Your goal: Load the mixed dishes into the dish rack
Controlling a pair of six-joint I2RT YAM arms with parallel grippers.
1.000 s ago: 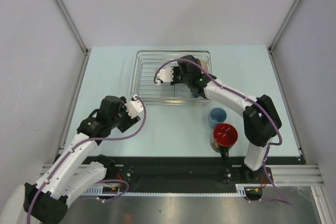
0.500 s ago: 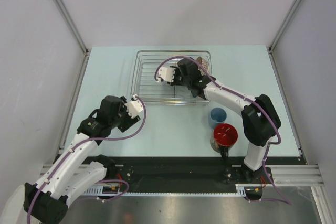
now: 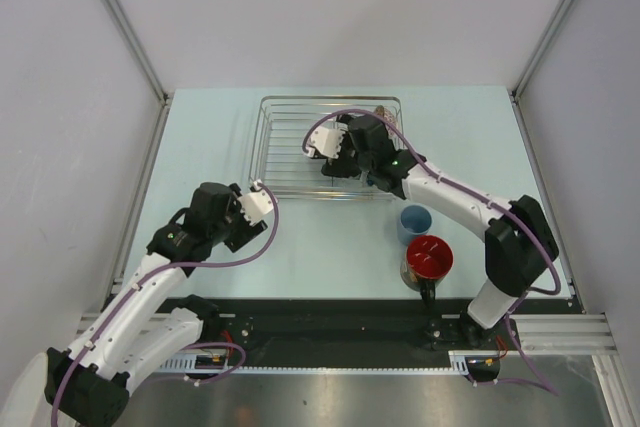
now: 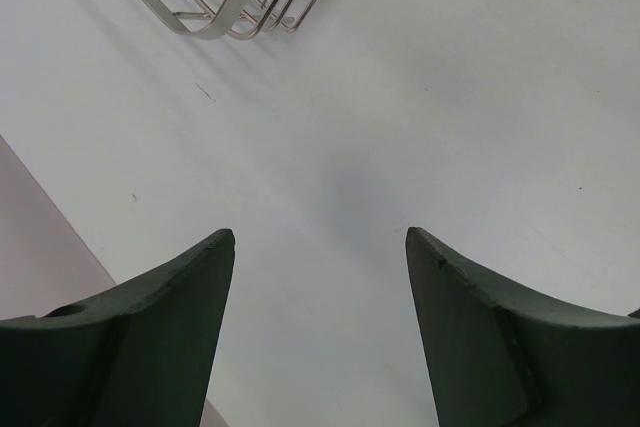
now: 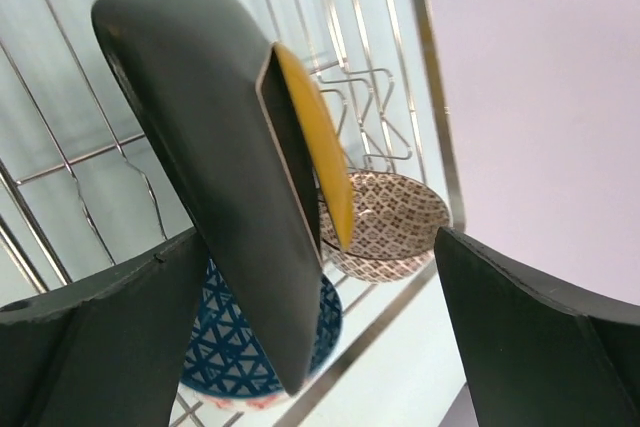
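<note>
The dish rack (image 3: 300, 100) stands at the back middle of the table. My right gripper (image 3: 336, 159) hangs over its right half, jaws wide open. In the right wrist view the square black plate with a yellow centre (image 5: 225, 177) stands on edge in the rack (image 5: 60, 152) between the open fingers (image 5: 120, 337), close to the left one. Beyond it lies the brown-patterned bowl (image 5: 387, 222). The light blue cup (image 3: 414, 219) and the dark mug with red inside (image 3: 428, 258) stand on the table in front of the rack's right corner. My left gripper (image 3: 255, 202) is open and empty.
A blue-patterned bowl (image 5: 245, 352) lies in the rack under the plate's lower edge. The left wrist view shows bare table below the left gripper (image 4: 320, 239) and a corner of the rack (image 4: 240, 2) ahead. Frame posts stand at the table's back corners.
My right gripper opened wide and let go of the plate, which now stands in the rack; its arm shifted a little. The left arm stayed still.
</note>
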